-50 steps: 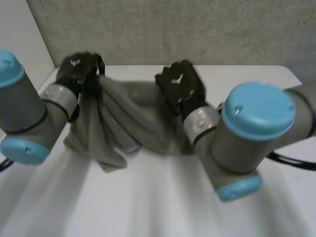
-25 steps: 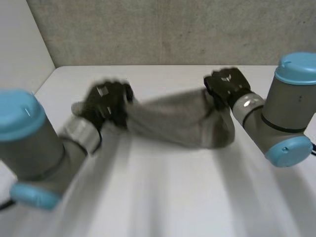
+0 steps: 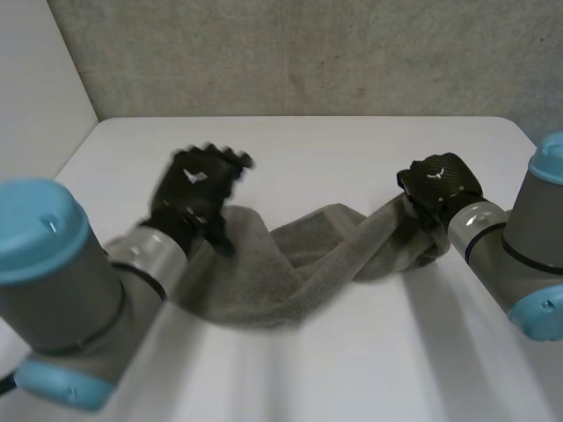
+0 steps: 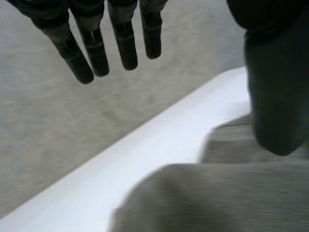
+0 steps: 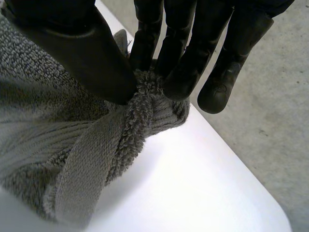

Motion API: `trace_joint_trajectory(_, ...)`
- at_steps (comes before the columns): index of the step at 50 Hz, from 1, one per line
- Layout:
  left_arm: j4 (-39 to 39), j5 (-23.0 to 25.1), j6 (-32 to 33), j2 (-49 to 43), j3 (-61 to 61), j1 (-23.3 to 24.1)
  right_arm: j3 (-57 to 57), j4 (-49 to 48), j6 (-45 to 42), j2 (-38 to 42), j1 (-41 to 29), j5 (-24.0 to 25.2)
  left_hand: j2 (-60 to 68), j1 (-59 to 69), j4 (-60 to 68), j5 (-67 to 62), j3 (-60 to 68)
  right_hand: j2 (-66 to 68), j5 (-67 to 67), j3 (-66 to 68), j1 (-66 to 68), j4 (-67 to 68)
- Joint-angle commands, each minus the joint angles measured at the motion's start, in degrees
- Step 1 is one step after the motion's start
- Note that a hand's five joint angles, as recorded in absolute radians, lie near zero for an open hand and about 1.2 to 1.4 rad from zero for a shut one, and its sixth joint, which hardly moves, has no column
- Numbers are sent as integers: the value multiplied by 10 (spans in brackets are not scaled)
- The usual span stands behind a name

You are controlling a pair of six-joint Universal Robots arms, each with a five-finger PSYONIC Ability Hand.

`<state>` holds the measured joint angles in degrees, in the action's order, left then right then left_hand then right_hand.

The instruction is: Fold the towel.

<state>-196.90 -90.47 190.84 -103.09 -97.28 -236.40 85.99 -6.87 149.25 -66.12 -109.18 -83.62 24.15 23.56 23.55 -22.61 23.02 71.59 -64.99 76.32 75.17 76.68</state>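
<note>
Though rope-like — towel (image 5: 72, 145) between right fingers (image 5: 178, 72)

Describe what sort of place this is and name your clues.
Probably a robotics lab or test bench: a white table against a plain grey wall, a grey towel on it, the robot's right hand pinching one end, the left hand open over the other.

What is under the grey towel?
The white table shows around the towel and runs under it. Anything lying beneath is covered by the cloth, so that cannot be seen.
</note>
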Motion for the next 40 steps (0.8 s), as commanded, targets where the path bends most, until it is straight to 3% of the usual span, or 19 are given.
trace_joint_trajectory(1,55,4,1,-56,67,-85,37,-32,-51,-2,9,-18,25,31,31,59,37,84,-50,37,48,33)
trace_joint_trajectory(8,99,16,1,-132,122,-92,44,-40,-52,-1,18,-15,27,33,33,57,38,84,-50,37,48,33)
trace_joint_trajectory(13,109,92,1,-185,172,-100,45,-40,-51,0,17,-13,29,35,35,56,40,84,-50,37,48,33)
trace_joint_trajectory(16,124,109,-1,-207,203,-104,47,-40,-51,3,16,-12,31,36,37,54,42,84,-50,37,48,33)
trace_joint_trajectory(29,147,122,3,-292,299,-102,57,-40,-48,6,9,14,57,63,63,27,69,84,-50,37,48,33)
trace_joint_trajectory(34,149,139,2,-311,317,-103,52,-38,-47,6,8,30,200,206,206,-116,212,84,-50,37,48,33)
trace_joint_trajectory(36,148,142,3,-316,331,-103,49,-38,-47,6,8,32,390,395,396,-305,401,84,-50,37,48,33)
trace_joint_trajectory(40,149,144,4,-320,338,-103,39,-37,-48,9,8,36,480,486,486,-395,491,84,-50,37,48,33)
